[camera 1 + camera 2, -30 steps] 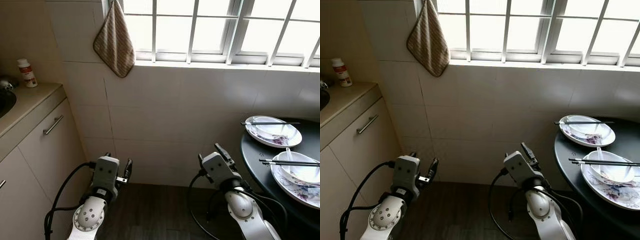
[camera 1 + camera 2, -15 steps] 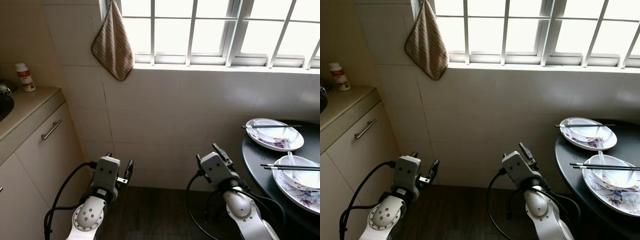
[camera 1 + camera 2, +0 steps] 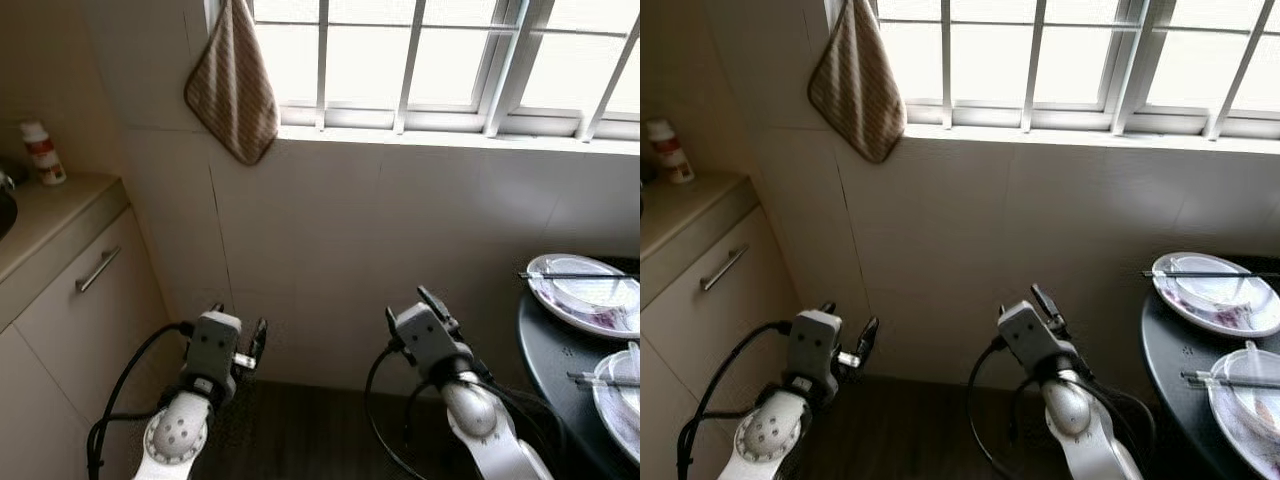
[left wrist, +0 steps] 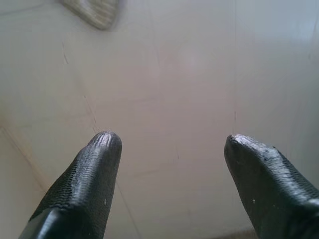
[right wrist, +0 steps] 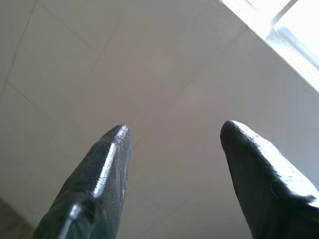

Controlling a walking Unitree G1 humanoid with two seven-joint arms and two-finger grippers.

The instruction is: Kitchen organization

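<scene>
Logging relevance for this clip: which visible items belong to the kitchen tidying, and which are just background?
Job items: far plate with chopsticks; near plate with chopsticks; both on the round table.

Background: hanging cloth, bottle, cabinet handle, window bars.

A dark round table (image 3: 560, 350) carries 2 plates (image 3: 585, 293), each topped with chopsticks (image 3: 575, 275).

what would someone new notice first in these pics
Probably the bright barred window along the top, with a striped brown cloth hanging at its left corner. On the right, a dark round table carries plates with chopsticks laid across them. Low in front, the left claw and right claw are held open, facing the tiled wall.
</scene>
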